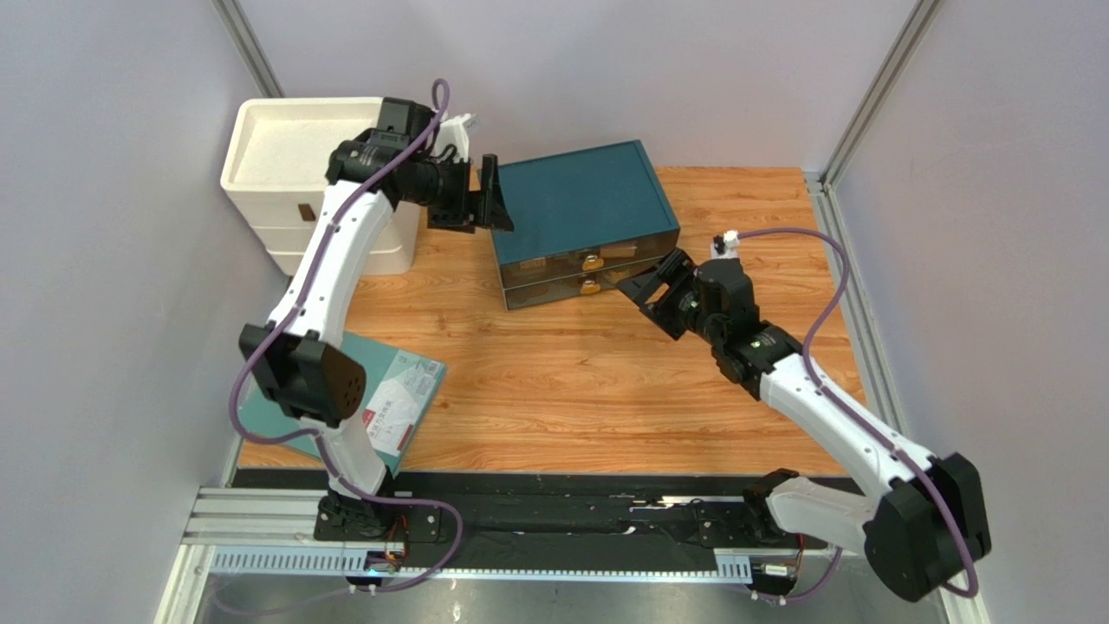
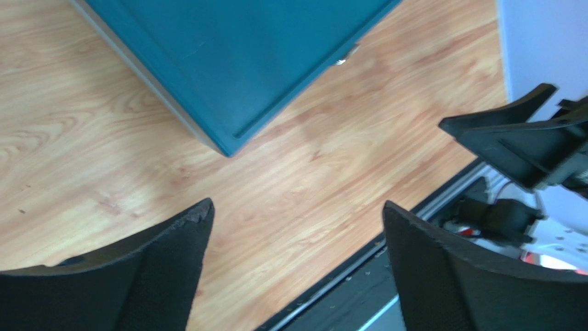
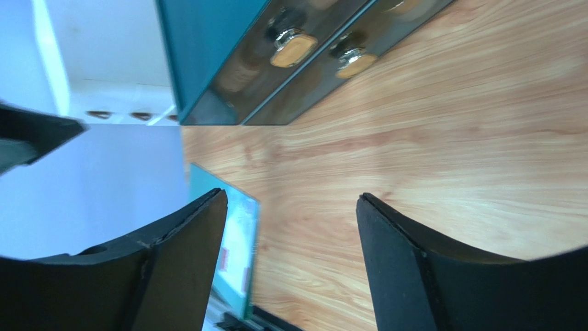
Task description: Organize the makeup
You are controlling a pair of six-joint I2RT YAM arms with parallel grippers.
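Observation:
No loose makeup shows on the table. A teal drawer box [image 1: 586,208] stands at the back centre, with two smoky drawer fronts and gold knobs [image 1: 592,264], both drawers shut. In the right wrist view, dim tan shapes [image 3: 238,72] show through the drawer fronts behind the knobs [image 3: 293,48]. My left gripper [image 1: 479,202] is open and empty at the box's left edge, above the wood [image 2: 297,203]. My right gripper [image 1: 655,289] is open and empty just right of the drawer fronts [image 3: 291,194].
A white plastic drawer box [image 1: 313,156] stands at the back left, behind my left arm. A teal booklet [image 1: 391,403] lies at the front left edge and shows in the right wrist view [image 3: 234,255]. Grey walls and metal rails bound the wooden table [image 1: 586,390].

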